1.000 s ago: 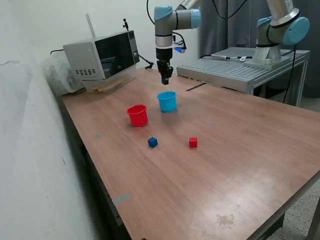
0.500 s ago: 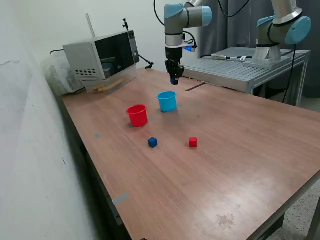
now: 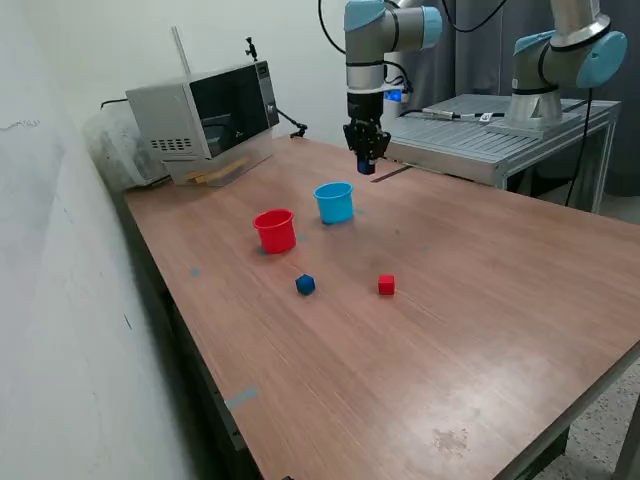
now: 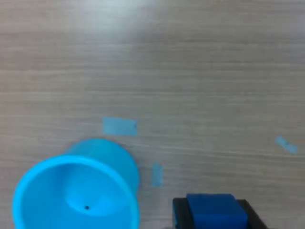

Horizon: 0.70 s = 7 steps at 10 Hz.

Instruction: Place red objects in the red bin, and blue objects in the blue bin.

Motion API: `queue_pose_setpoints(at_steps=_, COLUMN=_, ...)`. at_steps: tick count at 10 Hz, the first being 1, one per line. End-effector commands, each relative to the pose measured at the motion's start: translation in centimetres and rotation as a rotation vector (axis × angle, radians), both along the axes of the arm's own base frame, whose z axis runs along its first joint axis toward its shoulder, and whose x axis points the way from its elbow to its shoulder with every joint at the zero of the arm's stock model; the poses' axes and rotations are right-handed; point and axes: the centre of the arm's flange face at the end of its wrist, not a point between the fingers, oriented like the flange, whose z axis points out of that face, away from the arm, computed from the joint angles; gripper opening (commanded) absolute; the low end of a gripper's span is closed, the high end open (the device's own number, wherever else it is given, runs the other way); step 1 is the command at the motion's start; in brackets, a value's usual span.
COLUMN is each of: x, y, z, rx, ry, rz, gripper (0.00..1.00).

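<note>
Your hand (image 3: 367, 166) hangs above the tabletop (image 3: 480, 300), clamped on a dark blue cube (image 4: 215, 213), beyond the blue bin (image 3: 334, 202) on the exterior view's right. The red bin (image 3: 275, 230) stands beside it; one blue cube (image 3: 305, 285) and one red cube (image 3: 386, 285) lie nearer. A microwave (image 3: 205, 115) sits well clear.

Two blue cubes (image 3: 305, 285) (image 4: 215, 211), one red cube (image 3: 386, 286), two cups (image 3: 275, 230) (image 3: 334, 202)

microwave (image 3: 205, 118) on wooden table (image 3: 480, 320), blue tape bits (image 4: 119, 126), grey metal bench (image 3: 480, 135)
</note>
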Motion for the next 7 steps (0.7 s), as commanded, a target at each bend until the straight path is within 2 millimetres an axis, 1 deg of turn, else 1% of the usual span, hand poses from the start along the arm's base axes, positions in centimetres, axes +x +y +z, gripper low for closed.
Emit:
queue_pose_setpoints(at_steps=1, x=-0.5, y=0.1, z=-0.1, rx=-0.034, ry=0.006, rz=0.080, gripper=0.00)
queue_pose_setpoints(at_steps=2, x=-0.7, y=2.7, z=0.2, rx=-0.032, ry=0.012, rz=0.054, gripper=0.00)
queue_pose_setpoints(at_steps=3, x=-1.0, y=3.4, z=0.1, rx=-0.029, ry=0.013, rz=0.067, gripper=0.00)
queue_pose_setpoints(at_steps=4, x=-1.6, y=3.6, z=-0.3, rx=-0.029, ry=0.011, rz=0.071, gripper=0.00)
queue_pose_setpoints(at_steps=5, x=-2.3, y=5.1, z=-0.7, rx=-0.030, ry=0.010, rz=0.049, gripper=0.00)
queue_pose_setpoints(at_steps=7, x=-3.2, y=5.5, z=-0.8, rx=-0.028, ry=0.016, rz=0.046, gripper=0.00)
